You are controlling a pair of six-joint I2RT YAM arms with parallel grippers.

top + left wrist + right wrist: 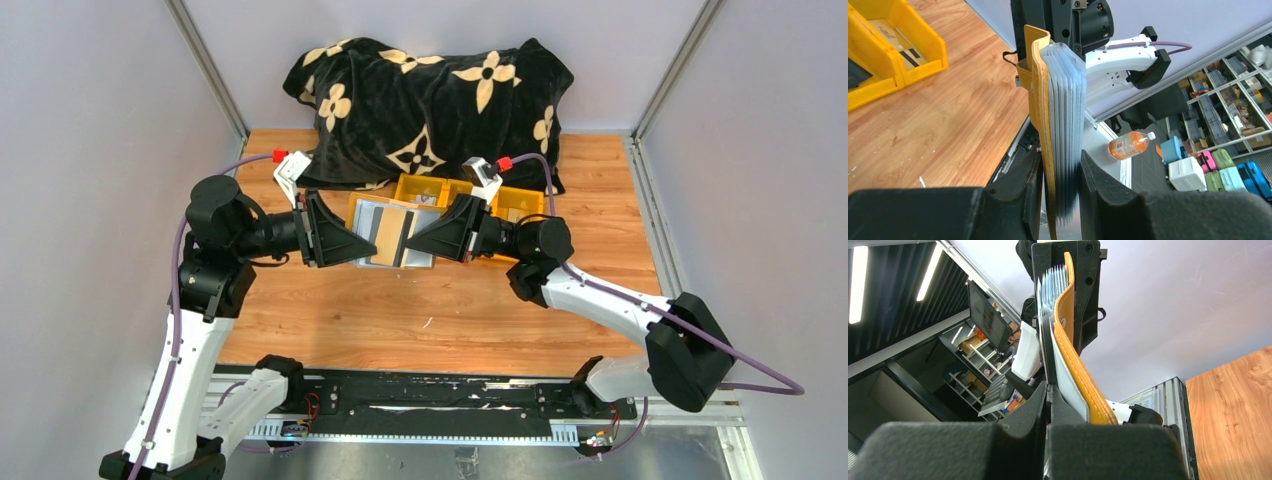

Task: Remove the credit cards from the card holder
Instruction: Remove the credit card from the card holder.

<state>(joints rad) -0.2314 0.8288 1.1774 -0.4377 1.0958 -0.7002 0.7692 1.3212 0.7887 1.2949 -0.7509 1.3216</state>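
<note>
Wooden tabletop (400, 320) below, a black flowered blanket (430, 90) and yellow bins (520, 200) beyond the jaws: two robot arms hold a card holder (395, 235) up off the wood, one at each end.

The left gripper (362, 240) is clenched on one end of the holder. Its wrist view shows the jaws pressed against both sides of the stack of blue-grey pockets (1067, 110), with the mustard flap (1039, 90) lying along one side. The right gripper (418, 240) is clamped on the opposite end, its jaws shut on a thin edge at most, with the flap and a pale panel outside them. Neither gripper holds anything else.

The job looks barely begun. No cards can be seen lying loose below the jaws or held apart from the holder, so none appears to be out yet. Whether cards sit in the pockets cannot be told, as only thin pocket edges show — and a pale strip by the flap that could be a card or the case's own side. Every card has yet to be drawn out, and one gripper would likely have to let go to pull.

The holder's long axis runs straight from one pair of jaws to the other, level with the tabletop. Its broad face — silvery panels with a tan-and-dark striped panel across the middle — is turned up towards the overhead camera, and the fanned pocket edges face the left wrist camera.
</note>
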